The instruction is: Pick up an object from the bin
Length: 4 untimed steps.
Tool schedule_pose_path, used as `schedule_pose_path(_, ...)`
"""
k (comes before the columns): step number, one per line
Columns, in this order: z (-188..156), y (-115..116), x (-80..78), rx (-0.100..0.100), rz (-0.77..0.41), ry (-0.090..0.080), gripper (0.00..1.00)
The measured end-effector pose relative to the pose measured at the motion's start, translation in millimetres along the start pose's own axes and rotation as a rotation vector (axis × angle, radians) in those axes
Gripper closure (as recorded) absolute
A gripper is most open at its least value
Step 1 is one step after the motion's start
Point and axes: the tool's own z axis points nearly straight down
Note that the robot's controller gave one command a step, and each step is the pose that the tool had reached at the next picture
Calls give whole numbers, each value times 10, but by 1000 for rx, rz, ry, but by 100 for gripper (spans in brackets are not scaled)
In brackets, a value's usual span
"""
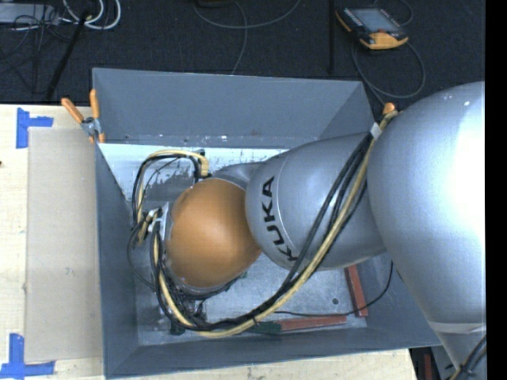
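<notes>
What the pincer is over I cannot tell; it sits beneath the orange cover [207, 232], left of the bin's middle toward 9 o'clock, and that dome hides whatever lies on the floor under it; whether the pincer is wide, narrow or holding something I cannot tell either.

The loose things I can make out lie well apart from the cover, toward 4 and 5 o'clock; a long red-brown strip [313, 321] lies flat along the near wall at about 5 o'clock, and a short red-brown strip [356, 290] stands nearly at right angles to it at 4 o'clock, its far end tucked under the arm [317, 204]; their near ends come close together at the corner, though I cannot say whether they touch. A small dark greenish piece [271, 332] sits at the long strip's left end, about 6 o'clock; it is too small for me to name.

Yellow and black cables [170, 161] loop round the cover from 11 o'clock down past 7 o'clock and trail along the near wall. The silver arm comes in from 3 o'clock and covers the right half of the grey bin [230, 105]; a patch of bare speckled floor [321, 291] shows between the arm and the strips.
</notes>
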Motion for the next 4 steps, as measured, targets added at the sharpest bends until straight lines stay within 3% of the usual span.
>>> schedule_pose_path(1, -473, -1, -14, 3, 6, 0, 100)
schedule_pose_path(4, -1052, -3, -46, 2, 28, 0, 100)
